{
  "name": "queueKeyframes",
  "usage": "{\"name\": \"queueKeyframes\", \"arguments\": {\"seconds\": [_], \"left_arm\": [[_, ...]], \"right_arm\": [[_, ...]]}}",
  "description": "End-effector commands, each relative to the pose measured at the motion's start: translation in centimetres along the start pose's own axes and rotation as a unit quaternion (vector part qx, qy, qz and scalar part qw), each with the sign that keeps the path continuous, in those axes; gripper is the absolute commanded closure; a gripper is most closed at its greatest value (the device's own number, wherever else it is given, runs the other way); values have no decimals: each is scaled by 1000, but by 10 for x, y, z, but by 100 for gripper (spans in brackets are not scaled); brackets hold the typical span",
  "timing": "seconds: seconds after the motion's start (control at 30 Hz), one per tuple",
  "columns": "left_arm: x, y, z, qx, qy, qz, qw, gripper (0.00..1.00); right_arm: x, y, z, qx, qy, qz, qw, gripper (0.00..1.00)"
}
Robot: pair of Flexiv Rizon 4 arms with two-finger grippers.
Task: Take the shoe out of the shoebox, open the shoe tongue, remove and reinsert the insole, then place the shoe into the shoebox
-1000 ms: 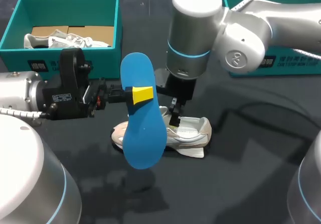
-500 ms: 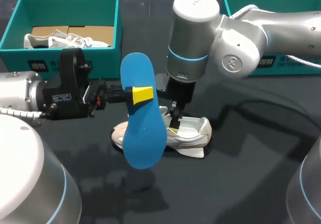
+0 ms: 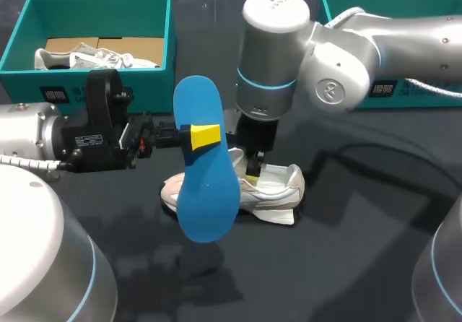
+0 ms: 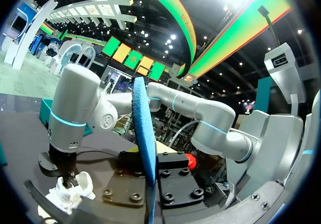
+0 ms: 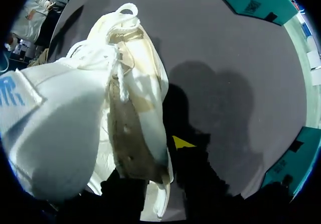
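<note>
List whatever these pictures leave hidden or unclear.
- Head view: the blue insole in the left gripper covers the shoe's middle.
- Right wrist view: the shoe hides whether the right gripper grips it.
- Head view: the right arm covers the right shoebox's inside.

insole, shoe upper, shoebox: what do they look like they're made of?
Insole: probably foam, matte blue. It is thin edge-on in the left wrist view, yet stays flat without drooping.
Shoe: white fabric or mesh upper, likely synthetic. Soft folds and creases show in the right wrist view.
Shoebox: likely cardboard, matte teal, with thin flat walls.
</note>
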State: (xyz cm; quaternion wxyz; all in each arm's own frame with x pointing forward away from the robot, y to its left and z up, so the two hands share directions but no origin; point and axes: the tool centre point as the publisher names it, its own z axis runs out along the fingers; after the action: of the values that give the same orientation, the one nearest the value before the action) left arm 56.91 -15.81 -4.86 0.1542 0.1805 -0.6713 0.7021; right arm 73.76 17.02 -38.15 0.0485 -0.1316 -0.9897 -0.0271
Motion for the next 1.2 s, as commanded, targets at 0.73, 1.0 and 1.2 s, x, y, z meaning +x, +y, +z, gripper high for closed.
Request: {"name": "queueKeyframes", "arguments": {"seconds": [0.73,1.0,1.2], "left_arm": [[1,1,0,2,-2,0,1000,100],[1,1,0,2,-2,0,1000,100],[1,1,0,2,-2,0,1000,100]], "right_arm": [[34,-16,-38,-57,21,246,967,100],[31,-17,-36,-75,27,312,947,100],[29,-14,-29,-104,44,421,900,100]]}}
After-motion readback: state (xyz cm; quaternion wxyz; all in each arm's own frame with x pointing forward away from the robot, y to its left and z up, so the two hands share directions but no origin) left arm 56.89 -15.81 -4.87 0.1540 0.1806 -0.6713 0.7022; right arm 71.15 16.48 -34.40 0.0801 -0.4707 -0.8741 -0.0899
